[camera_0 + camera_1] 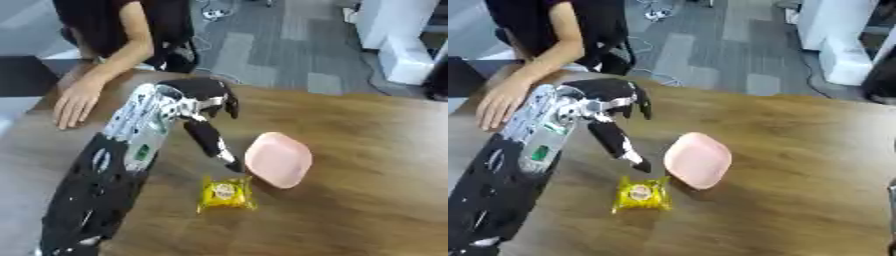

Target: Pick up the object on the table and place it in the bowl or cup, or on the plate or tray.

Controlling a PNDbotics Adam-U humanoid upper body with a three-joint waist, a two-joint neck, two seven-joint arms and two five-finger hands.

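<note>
The yellow packet (227,193) lies flat on the wooden worktop (367,150), just beside the near-left edge of the pink plate (279,159) — close, possibly touching it. It is small and oblong, crinkled at the edges, with a round mark at its centre; its long axis runs left to right. The left hand (203,100) hangs above and behind it, one of its fingers (213,142) stretched down with the tip just above the packet's far edge, the others curled back, holding nothing. So the packet lies straight ahead of and below that finger — the only hand in view, hence the nearer one.
</note>
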